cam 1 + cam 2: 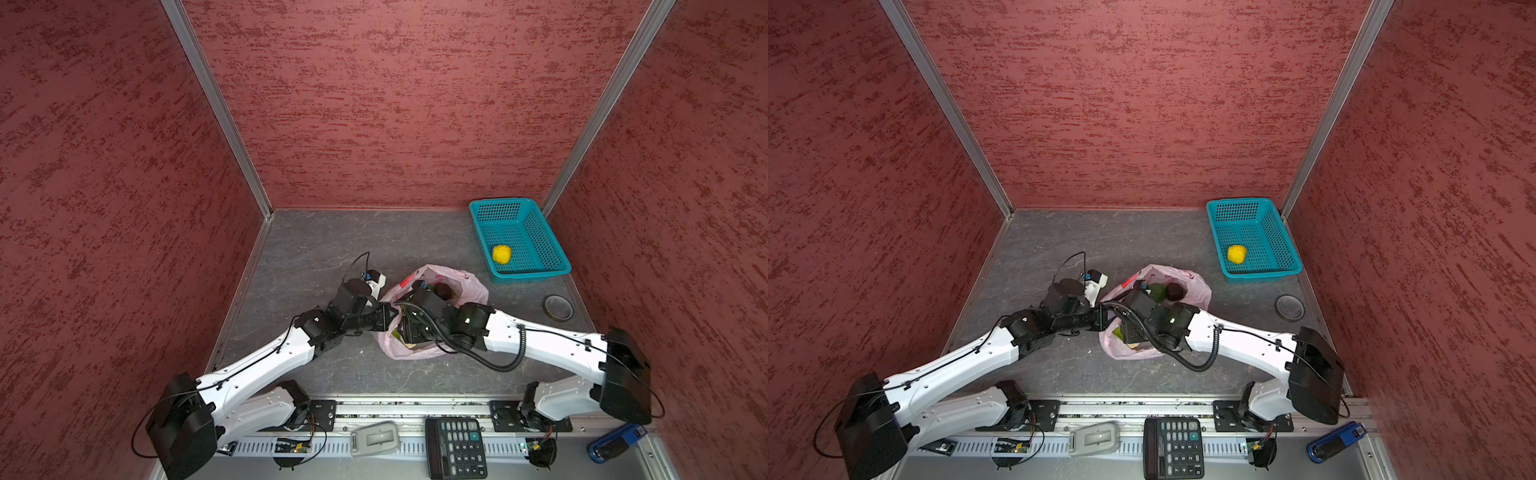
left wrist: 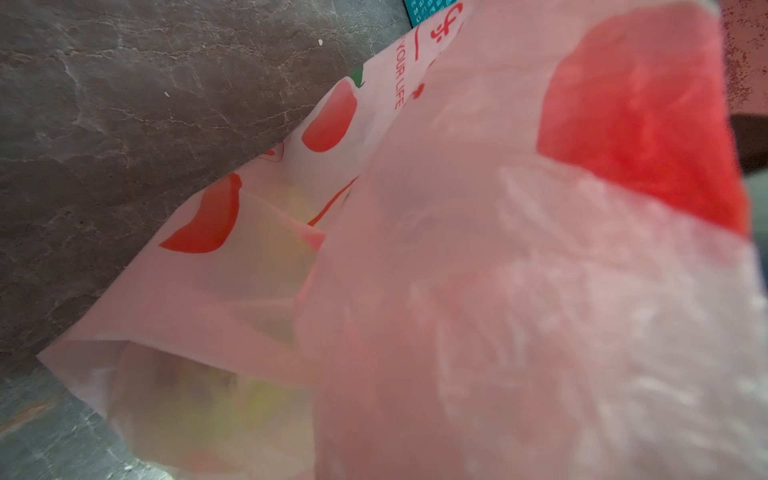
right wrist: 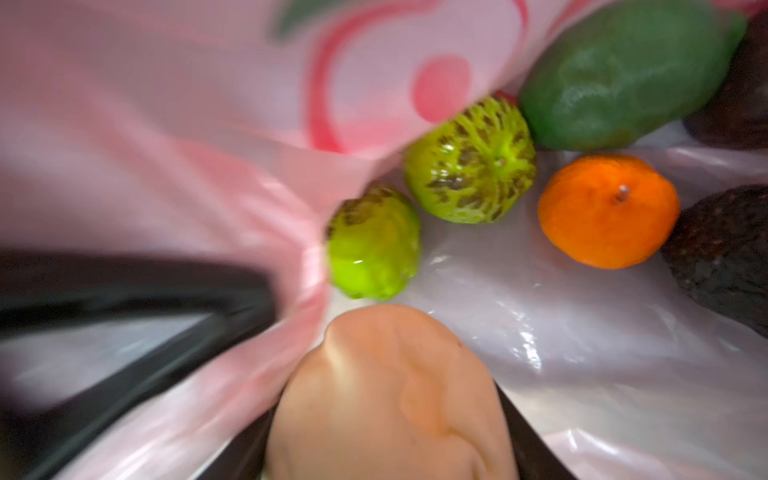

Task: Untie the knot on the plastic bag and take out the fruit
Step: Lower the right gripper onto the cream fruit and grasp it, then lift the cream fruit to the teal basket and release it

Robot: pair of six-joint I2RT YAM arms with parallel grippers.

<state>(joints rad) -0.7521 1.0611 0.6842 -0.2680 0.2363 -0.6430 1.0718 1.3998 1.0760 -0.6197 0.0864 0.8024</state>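
Clearly, the right tool (image 3: 388,449) is down inside the plastic bag (image 1: 469,286), its jaws closed around the cream fruit (image 3: 390,386), which sits between the two black fingers in the right wrist view. The left tool (image 1: 390,312) is closed at the bag's left rim. We cannot see its fingers, but the pink film rises right up to the left wrist camera, so we judge that it pinches the rim and holds the mouth wide.

We find the knot nowhere, and the bag gapes open in the middle of the desk (image 1: 316,249), so we take the untying as done. One yellow fruit (image 1: 501,254) lies in the teal basket (image 1: 530,274) at the far right, well apart from the bag.

The cream piece is gripped at the bag's near end but is not yet out of it. Beyond it the bag holds two light green netted fruits (image 3: 471,162), an orange fruit (image 3: 609,212), a dark green fruit (image 3: 627,75) and a dark brown fruit (image 3: 723,253), with perhaps another dark piece at the edge of that view. We judge that most of the emptying remains.
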